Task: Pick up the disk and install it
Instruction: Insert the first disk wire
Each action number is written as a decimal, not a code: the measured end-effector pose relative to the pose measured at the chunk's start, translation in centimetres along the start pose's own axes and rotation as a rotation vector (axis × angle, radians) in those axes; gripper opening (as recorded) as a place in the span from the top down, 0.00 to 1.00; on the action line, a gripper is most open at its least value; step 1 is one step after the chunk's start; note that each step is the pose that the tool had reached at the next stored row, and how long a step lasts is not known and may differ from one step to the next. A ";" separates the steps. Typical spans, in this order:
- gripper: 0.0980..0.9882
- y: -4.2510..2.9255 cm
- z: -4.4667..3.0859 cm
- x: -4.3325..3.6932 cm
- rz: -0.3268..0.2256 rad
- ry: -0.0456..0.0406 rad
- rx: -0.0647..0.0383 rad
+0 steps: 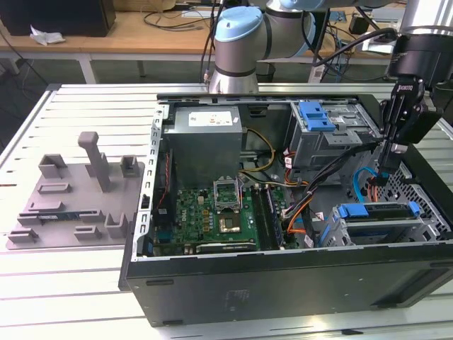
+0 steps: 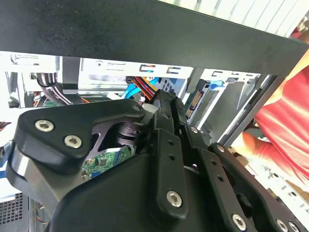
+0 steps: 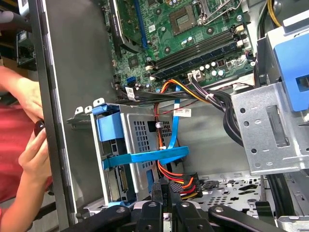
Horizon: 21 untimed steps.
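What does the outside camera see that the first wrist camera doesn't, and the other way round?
The exterior view adds the grey parts tray beside the computer case, and the arm's blue-capped joint. The first wrist view adds a person's hands at the case edge. Both share the green motherboard, the blue cable, and the gripper inside the case near the orange wires.

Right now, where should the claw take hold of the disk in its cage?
Probably at the blue carrier end of the disk, coming down through the open side of the case: grey cage walls cover its flat faces, leaving that edge exposed.
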<state>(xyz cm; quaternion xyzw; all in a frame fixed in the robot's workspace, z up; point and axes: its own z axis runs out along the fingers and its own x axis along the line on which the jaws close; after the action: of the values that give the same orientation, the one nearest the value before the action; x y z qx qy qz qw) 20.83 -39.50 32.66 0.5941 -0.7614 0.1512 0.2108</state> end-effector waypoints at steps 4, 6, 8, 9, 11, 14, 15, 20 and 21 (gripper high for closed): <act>0.92 0.39 0.07 0.44 0.001 -0.0160 0.003; 0.92 0.58 -0.03 0.74 0.002 -0.0261 0.005; 0.92 0.68 -0.22 1.03 0.002 -0.0297 0.006; 0.92 0.71 -0.32 1.21 0.002 -0.0311 0.006; 0.92 0.70 -0.45 1.59 0.002 -0.0342 0.007; 0.92 0.61 -0.37 2.14 -0.002 -0.0431 0.008; 0.92 0.61 -0.32 2.24 -0.004 -0.0454 0.009; 0.92 0.61 0.04 2.86 -0.021 -0.0671 0.014; 0.92 0.61 0.10 2.95 -0.023 -0.0706 0.014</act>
<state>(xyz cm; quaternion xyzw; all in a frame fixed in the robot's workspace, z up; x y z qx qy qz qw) 19.62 -41.88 34.07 0.6094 -0.7603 0.1330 0.1814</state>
